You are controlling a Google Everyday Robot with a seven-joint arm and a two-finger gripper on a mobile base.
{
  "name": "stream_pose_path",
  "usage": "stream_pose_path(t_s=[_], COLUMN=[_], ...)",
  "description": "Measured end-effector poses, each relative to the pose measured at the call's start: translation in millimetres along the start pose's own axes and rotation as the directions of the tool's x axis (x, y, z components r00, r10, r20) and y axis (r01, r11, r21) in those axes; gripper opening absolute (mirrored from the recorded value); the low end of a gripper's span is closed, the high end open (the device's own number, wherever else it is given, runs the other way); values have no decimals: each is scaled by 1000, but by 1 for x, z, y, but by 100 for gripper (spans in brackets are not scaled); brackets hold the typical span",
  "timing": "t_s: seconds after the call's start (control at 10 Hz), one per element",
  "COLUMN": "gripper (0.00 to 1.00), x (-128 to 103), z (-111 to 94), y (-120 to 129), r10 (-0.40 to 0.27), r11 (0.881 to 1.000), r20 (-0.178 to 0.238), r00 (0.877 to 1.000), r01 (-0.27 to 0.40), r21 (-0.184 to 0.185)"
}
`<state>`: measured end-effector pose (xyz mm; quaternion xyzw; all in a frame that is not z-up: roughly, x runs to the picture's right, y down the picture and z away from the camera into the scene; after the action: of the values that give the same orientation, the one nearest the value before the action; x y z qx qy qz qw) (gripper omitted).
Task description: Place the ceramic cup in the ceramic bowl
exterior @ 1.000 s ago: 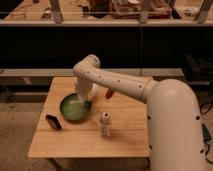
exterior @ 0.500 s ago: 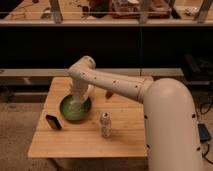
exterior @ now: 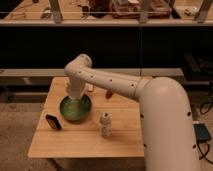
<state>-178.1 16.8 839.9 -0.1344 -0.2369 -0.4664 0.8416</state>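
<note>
Gripper [exterior: 76, 98] hangs at the end of the white arm [exterior: 125, 86] right over the ceramic bowl [exterior: 75, 108], its tip down at the bowl's far rim; I cannot tell how it is set. A pale shape at that tip, just above the green inside of the bowl, may be the ceramic cup, but it blends with the wrist and cannot be told apart with any certainty. Set against half a second ago, the arm's elbow has swung a little further over the far edge of the wooden table [exterior: 75, 145] and the wrist now points more steeply down at the bowl, while the bowl itself sits where it did. Other things have kept their places relative to the bowl: the slim patterned can [exterior: 105, 124] stands upright near it, toward the front and to the right in the camera view; the small dark flat object [exterior: 53, 121] lies near the bowl's left side, toward the table's front; a small red object [exterior: 108, 93] rests beyond the bowl to the right, partly under the arm.
</note>
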Motion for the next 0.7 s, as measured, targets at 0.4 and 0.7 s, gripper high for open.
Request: stream_pose_path(t_s=[0.4,0.7], gripper=[76,76], x=[-5,8], z=[13,-14], y=[7,6], r10=[-9,24], r11=[1000,1000], r20=[24,5], r00=[1000,1000], r01=[9,-24], r21=[5,11])
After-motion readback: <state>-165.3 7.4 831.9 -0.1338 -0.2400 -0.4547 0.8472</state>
